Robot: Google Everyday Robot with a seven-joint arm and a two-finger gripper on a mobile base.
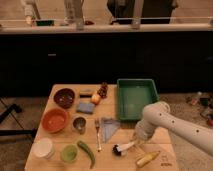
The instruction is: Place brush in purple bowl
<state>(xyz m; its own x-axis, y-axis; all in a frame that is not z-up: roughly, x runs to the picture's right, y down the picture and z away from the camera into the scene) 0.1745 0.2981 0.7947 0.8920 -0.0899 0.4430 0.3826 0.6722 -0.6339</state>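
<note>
I've got the gripper pinched on 1 brush, front-right of the table.
3 bowls: purple bowl rear-left, well apart from brush; orange bowl; green bowl. 1 tray, 1 fork.

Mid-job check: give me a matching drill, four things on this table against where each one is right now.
1 brush
2 purple bowl
3 green tray
4 gripper

A far left of the table
B lying near the front, right of the fork
C shut on the brush handle, front right
D far right of the table

Pairs: 1-B, 2-A, 3-D, 4-C
</note>
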